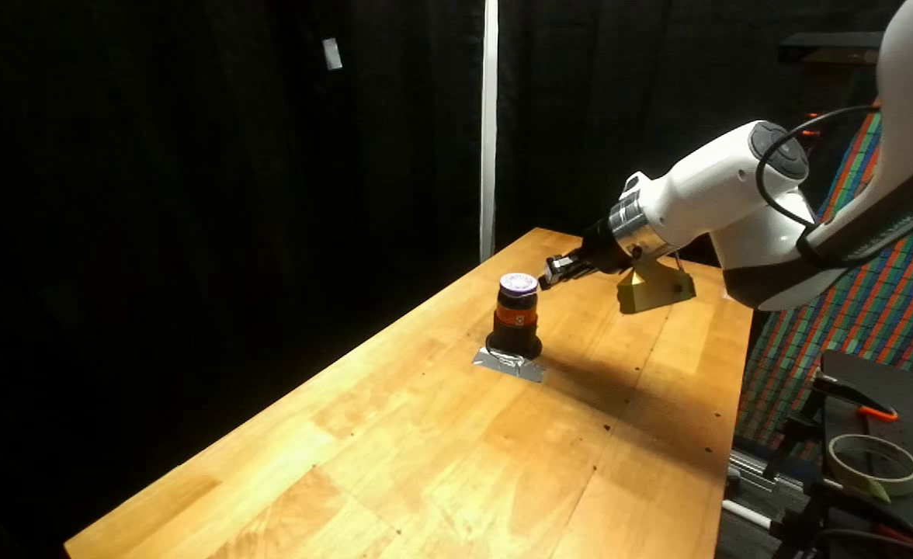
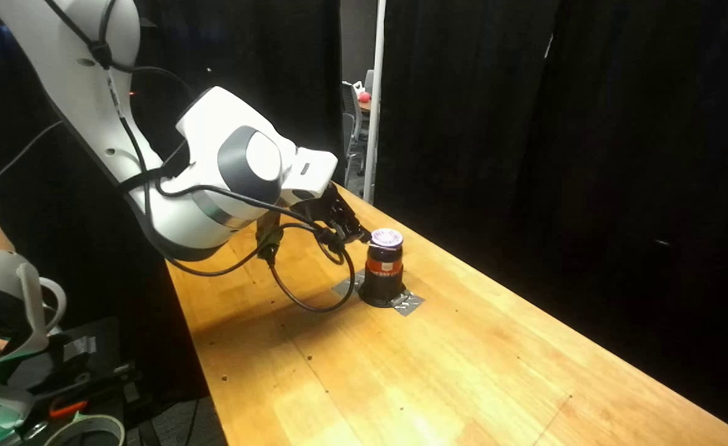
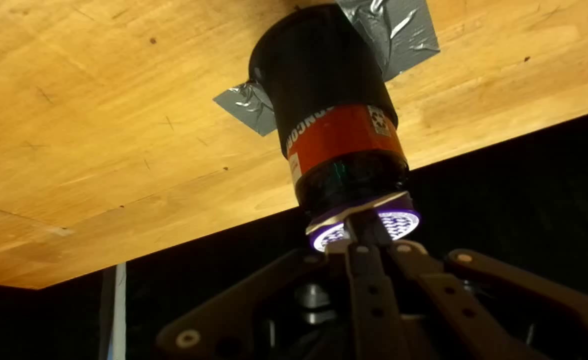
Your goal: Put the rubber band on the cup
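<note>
The cup (image 1: 515, 315) is a short upright cylinder with a dark body, an orange-red label and a purple-rimmed white top. It shows in both exterior views (image 2: 383, 266) and the wrist view (image 3: 346, 134). A thin pale rubber band (image 3: 331, 220) runs slantwise across the side of the purple rim in the wrist view. It is a faint line at the rim in an exterior view (image 2: 384, 248). My gripper (image 3: 367, 224) has its fingers together at the rim, and the band meets the fingertips. In an exterior view the gripper (image 1: 547, 279) is beside the cup's top. The band's far side is hidden.
The cup stands in a black base (image 1: 515, 340) held to the wooden table (image 1: 456, 466) by grey tape (image 1: 509, 363). Black curtains hang along the table's far edge. A tape roll (image 1: 873, 464) lies on a side stand. Loose cables (image 2: 314, 306) hang from the arm.
</note>
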Controlling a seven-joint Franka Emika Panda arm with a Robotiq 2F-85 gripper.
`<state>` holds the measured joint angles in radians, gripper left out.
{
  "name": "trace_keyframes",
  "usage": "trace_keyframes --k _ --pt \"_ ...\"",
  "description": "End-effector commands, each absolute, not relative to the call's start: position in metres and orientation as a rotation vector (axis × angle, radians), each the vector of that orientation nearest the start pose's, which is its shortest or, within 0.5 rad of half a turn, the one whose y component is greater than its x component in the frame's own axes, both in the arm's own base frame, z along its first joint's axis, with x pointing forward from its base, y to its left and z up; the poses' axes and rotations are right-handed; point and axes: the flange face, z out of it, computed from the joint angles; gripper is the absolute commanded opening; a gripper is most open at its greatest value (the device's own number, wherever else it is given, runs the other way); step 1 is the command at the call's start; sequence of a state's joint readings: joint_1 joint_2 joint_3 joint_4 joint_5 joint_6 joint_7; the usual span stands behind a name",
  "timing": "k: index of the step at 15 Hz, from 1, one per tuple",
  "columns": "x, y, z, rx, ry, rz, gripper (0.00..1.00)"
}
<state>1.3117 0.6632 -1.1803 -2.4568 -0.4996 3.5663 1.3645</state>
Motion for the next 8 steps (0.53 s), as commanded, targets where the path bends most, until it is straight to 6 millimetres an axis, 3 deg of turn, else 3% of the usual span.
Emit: trace_keyframes --k 1,6,7,8 --pt "0.487 0.127 0.247 -2.710 0.553 -1.373 0.01" --pt "0.468 0.131 0.231 -2.673 0.622 -1.390 0.02" --pt "0.465 0.137 0.233 -2.656 0.633 -1.309 0.27" --pt "0.460 0.143 0.226 -2.663 0.617 -1.196 0.27"
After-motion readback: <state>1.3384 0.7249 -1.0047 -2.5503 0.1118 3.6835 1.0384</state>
